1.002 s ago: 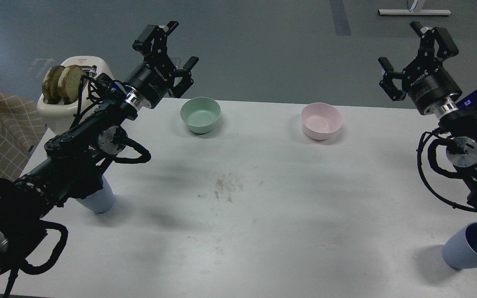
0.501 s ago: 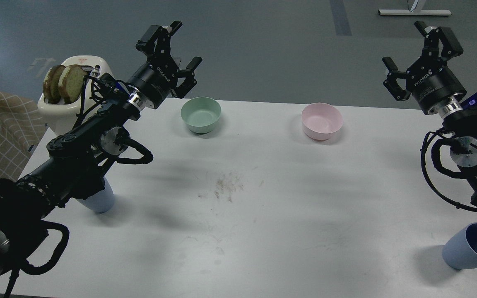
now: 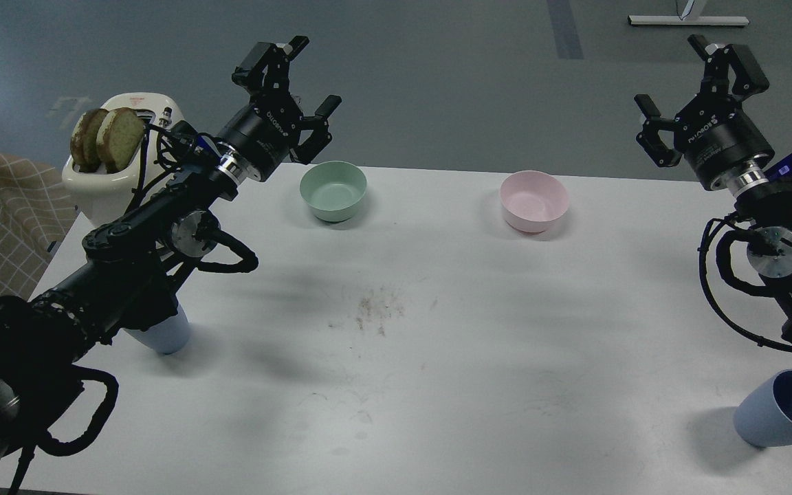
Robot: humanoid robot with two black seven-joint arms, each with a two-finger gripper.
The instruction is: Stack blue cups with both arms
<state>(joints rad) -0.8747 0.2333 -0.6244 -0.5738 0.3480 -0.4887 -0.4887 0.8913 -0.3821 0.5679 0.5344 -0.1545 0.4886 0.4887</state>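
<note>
Left gripper (image 3: 312,77) hanging high over the table's far left, fingers spread wide, gripping nothing. Right gripper (image 3: 687,78) hovering off the far right edge, likewise splayed and empty. Standing near the left edge, one blue cup (image 3: 162,334), mostly hiding under the left arm, probably upright. Standing at the near right corner, the other blue cup (image 3: 784,410), dark mouth showing. Sitting along the far side of the white table (image 3: 437,385), mint-green bowl (image 3: 333,190) and pink bowl (image 3: 533,200), well apart. Beyond the left corner, a toaster (image 3: 117,172) holding bread slices (image 3: 107,136).

Green bowl (image 3: 333,190) and pink bowl (image 3: 533,200) upright at table (image 3: 437,385) rear; toaster (image 3: 117,168) holding bread (image 3: 108,137) at left.
</note>
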